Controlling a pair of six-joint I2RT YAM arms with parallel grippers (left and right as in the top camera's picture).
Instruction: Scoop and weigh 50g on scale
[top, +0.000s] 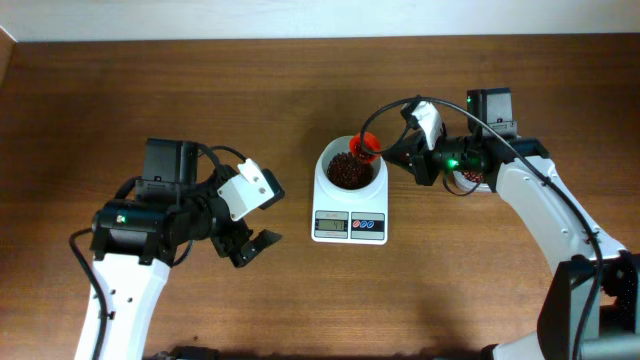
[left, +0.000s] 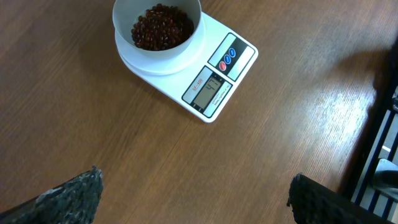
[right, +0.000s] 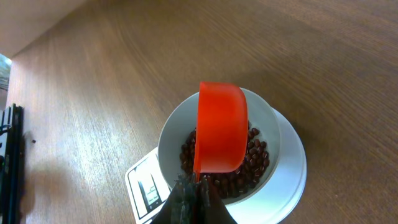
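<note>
The left arm (top: 125, 290) and right arm (top: 540, 205) were built alike, with smooth white shell links joined by blocky black motor housings, and a small green light (top: 122, 214) glowed on the left arm's housing and a second green light (top: 452, 162) on the right's. Each wrist carried a white camera block (top: 250, 187), the right one (top: 427, 122) smaller in view, and a thin black cable (top: 420, 98) looped over the joints. The left pincer (left: 196, 199) had dark grey pads (left: 74, 196) with a rough, speckled surface, and the right pincer (right: 193, 200) showed the same mottled dark fingers.
</note>
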